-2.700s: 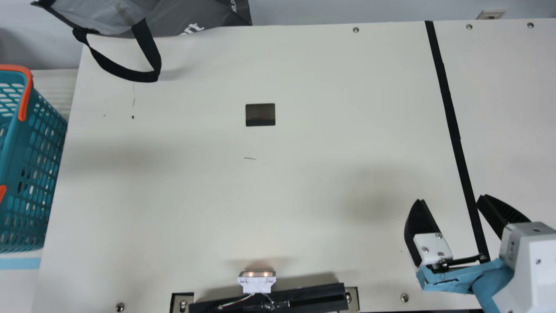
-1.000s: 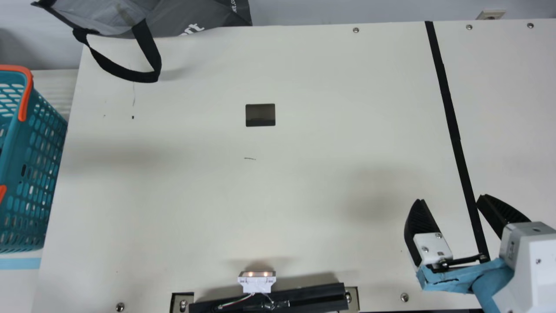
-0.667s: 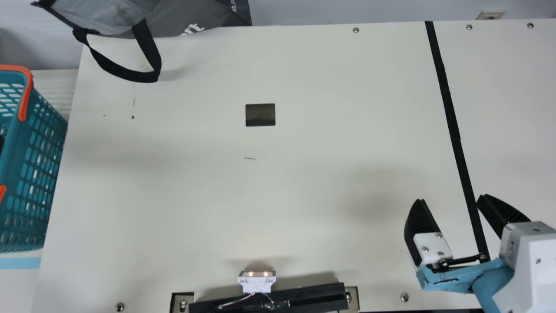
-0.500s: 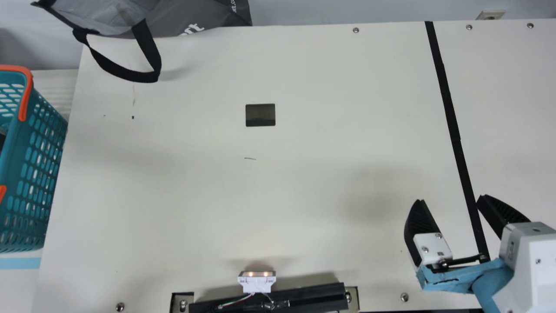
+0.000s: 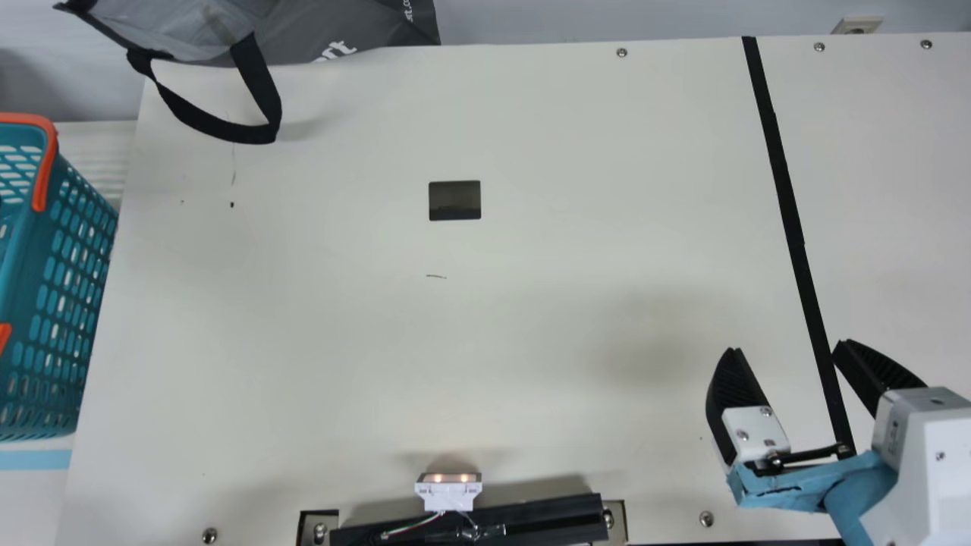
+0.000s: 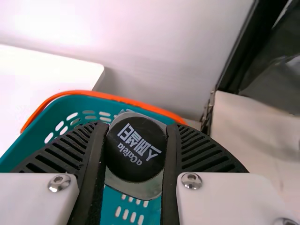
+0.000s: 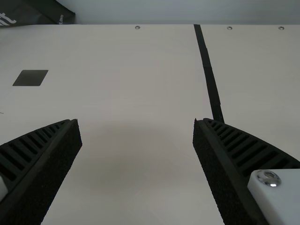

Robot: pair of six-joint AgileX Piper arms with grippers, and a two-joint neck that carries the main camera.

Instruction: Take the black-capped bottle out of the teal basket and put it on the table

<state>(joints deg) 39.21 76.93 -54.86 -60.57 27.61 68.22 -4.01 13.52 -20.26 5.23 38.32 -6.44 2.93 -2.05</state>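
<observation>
Teal walls and an orange handle [image 5: 47, 163] mark the basket [image 5: 26, 265], which sits just beyond the left edge of the bench [image 5: 485, 334], presumably so that its open top is within the left arm's reach. In the left wrist view, the left end effector [image 6: 136, 125] has its two ribbed fingers narrowed around the black-capped bottle [image 6: 137, 188], pressing on opposite sides at the cap [image 6: 136, 154]. That grip makes sense: the cap is the bottle's highest part, and holding it there lets the body hang below and leaves room to clear the basket wall. The bottle is over the basket's interior; whether its base is above the rim cannot be told.

Over the near right corner of the bench, the right end effector [image 5: 789, 346] is spread wide with nothing between its fingers, apparently parked there to leave the left arm a free path. A grey bag [image 5: 334, 30] lies along the far edge, towards the far left corner, its strap [image 5: 262, 87] looping onto the surface. Setting the bottle down well clear of that strap seems wise, since a loop could tip it.
</observation>
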